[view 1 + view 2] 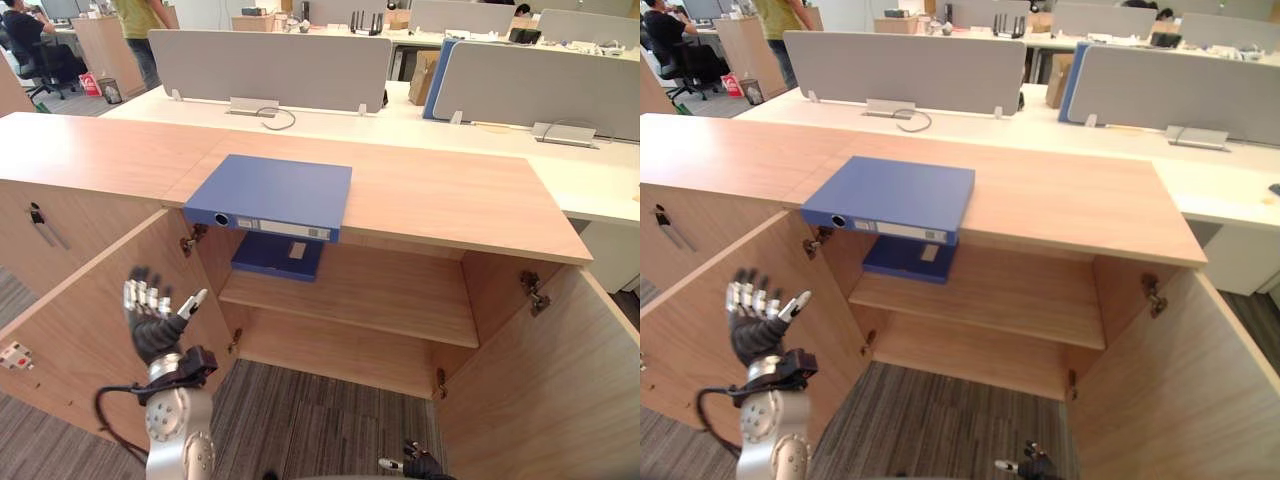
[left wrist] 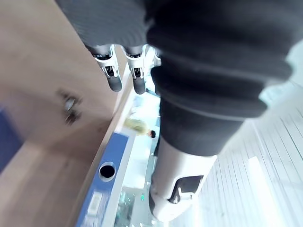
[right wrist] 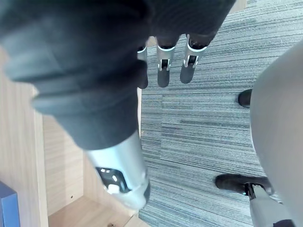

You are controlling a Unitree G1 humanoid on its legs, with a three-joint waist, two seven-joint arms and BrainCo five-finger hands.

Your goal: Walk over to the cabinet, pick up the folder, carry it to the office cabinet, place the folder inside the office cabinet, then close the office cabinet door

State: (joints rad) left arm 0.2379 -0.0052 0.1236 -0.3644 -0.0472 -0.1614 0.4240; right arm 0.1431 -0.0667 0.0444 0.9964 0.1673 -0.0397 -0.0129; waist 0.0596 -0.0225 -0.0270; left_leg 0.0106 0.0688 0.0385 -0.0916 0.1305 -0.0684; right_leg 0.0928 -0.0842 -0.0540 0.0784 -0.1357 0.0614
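Note:
A blue folder (image 1: pixel 270 195) lies flat on the wooden cabinet top (image 1: pixel 440 195), its labelled spine jutting a little over the front edge; the spine (image 2: pixel 106 179) is in the left wrist view too. A second blue folder (image 1: pixel 278 255) lies on the upper shelf (image 1: pixel 380 295) inside. Both cabinet doors (image 1: pixel 90 320) stand wide open. My left hand (image 1: pixel 150 315) is raised in front of the left door, below and left of the folder, fingers (image 2: pixel 125 78) straight and holding nothing. My right hand (image 1: pixel 415 462) hangs low over the carpet, fingers (image 3: pixel 163 71) relaxed and empty.
The right door (image 1: pixel 545 390) swings out toward me on the right. Behind the cabinet run white desks with grey partition screens (image 1: pixel 270 70). People are at the far back left (image 1: pixel 140 30). A neighbouring cabinet with a handle (image 1: pixel 40 225) adjoins on the left. Grey carpet (image 1: pixel 320 430) lies below.

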